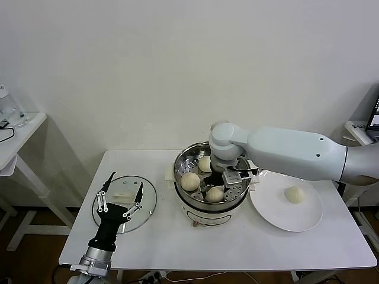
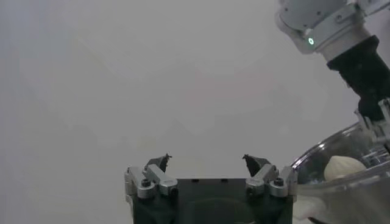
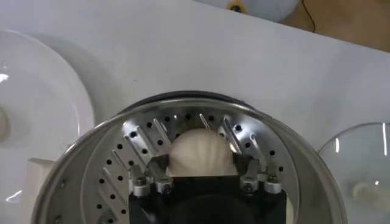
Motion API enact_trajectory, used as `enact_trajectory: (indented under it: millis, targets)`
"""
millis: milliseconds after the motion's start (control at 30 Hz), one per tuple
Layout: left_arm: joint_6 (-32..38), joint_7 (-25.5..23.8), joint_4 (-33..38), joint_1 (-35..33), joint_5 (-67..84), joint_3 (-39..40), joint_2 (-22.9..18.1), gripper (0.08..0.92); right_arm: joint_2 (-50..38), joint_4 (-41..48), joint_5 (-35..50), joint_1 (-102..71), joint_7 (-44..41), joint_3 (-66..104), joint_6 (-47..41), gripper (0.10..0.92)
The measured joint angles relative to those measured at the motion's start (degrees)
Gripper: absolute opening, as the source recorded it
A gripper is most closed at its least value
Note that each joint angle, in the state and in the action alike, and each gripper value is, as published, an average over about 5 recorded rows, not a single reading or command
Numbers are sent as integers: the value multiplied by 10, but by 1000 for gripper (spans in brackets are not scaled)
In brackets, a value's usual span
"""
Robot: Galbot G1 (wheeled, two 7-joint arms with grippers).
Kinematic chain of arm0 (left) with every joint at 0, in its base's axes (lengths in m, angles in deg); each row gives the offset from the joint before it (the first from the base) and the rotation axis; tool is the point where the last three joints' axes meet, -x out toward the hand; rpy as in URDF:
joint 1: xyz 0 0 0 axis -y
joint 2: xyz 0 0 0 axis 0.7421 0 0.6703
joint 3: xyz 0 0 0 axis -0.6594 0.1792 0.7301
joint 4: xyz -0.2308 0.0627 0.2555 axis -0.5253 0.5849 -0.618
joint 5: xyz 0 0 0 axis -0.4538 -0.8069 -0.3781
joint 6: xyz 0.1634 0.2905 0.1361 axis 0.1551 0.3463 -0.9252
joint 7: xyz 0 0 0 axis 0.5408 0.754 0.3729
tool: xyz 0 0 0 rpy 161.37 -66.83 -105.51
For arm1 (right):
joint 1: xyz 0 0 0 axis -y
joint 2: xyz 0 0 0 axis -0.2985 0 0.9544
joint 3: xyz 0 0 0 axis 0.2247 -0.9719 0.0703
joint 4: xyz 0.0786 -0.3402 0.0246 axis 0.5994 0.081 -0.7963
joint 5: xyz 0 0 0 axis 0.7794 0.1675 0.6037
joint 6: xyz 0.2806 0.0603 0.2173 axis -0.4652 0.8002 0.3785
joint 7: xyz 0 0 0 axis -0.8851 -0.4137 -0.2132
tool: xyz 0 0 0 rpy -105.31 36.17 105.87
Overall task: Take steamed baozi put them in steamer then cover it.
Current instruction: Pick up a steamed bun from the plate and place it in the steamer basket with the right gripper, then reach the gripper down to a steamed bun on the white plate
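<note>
The steel steamer [image 1: 183, 158] stands mid-table with three baozi on its perforated tray: one [image 1: 190, 181], one [image 1: 205, 164] and one [image 1: 214, 193]. My right gripper [image 1: 220, 186] reaches down into the pot and is open around the front baozi [image 3: 201, 149], which sits low on the tray [image 3: 122, 161]. A fourth baozi [image 1: 294, 194] lies on the white plate [image 1: 269, 213]. The glass cover [image 1: 148, 204] lies flat at the table's left, white handle [image 1: 121, 193] up. My left gripper [image 1: 126, 180] hovers over it, open and empty, as the left wrist view [image 2: 207, 159] also shows.
The white plate is right of the steamer, close to its rim. A small side table [image 1: 18, 133] stands at the far left. The wall is behind. The steamer [image 2: 341, 185] and the right arm [image 2: 365, 67] show in the left wrist view.
</note>
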Motion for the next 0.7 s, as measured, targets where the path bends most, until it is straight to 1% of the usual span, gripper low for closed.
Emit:
enact_trajectory:
  millis: [167,333,533,700]
  targets:
    - [-1,0,0,2,0,1,0,823,-16,-5,23,12,-8,15,-16,823]
    - [-4,0,-3,5,0,4,-1,823,-53,3,89,32,-15,34,-57,823]
    - [-7,0,-2,4,-2,9,0,823,-119,42,191,48,-28,57,-156,823]
    - [-9,-2,1,2,-3,12,0,823,-168,105,251,47,-50,68,-252,823]
